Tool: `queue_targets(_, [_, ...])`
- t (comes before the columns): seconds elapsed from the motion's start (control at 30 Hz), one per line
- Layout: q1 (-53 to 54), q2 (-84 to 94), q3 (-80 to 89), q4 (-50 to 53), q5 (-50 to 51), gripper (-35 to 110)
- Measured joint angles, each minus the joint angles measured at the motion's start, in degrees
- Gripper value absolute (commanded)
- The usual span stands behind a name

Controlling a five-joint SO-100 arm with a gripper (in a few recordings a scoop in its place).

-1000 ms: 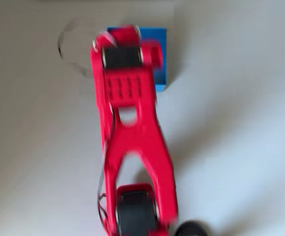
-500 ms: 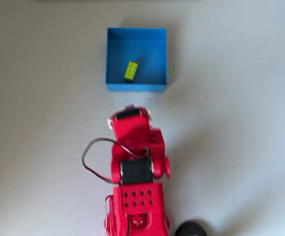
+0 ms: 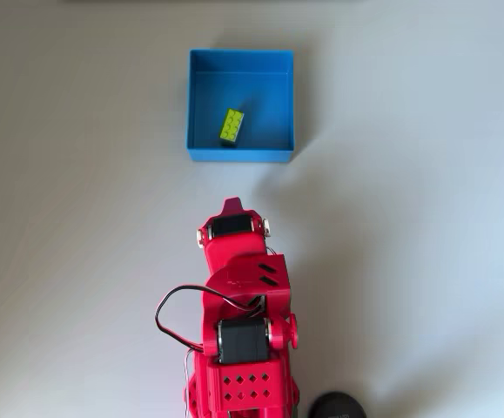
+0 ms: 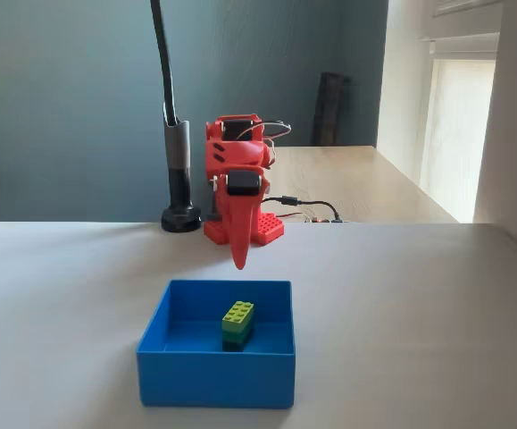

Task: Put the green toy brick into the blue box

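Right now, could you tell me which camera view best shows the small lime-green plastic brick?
The overhead view: the lime-green brick lies unobstructed inside the square blue plastic box, studs visible. The fixed view shows the brick end-on; a darker green layer shows under its lime top.

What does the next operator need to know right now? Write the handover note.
Gripper: folded back near the arm's base, pointing down above the table, holding nothing; the fingers look shut.
Green toy brick: lying inside the blue box, toward its front left part in the overhead view; it appears to sit on a darker green piece in the fixed view.
Done: the brick is in the box and the arm is clear of it.
Left: nothing for this task, as far as can be seen.
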Motion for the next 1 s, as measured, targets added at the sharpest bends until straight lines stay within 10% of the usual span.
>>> queue_targets(1.0, [0.0, 0.2, 0.0, 0.8, 0.4, 0])
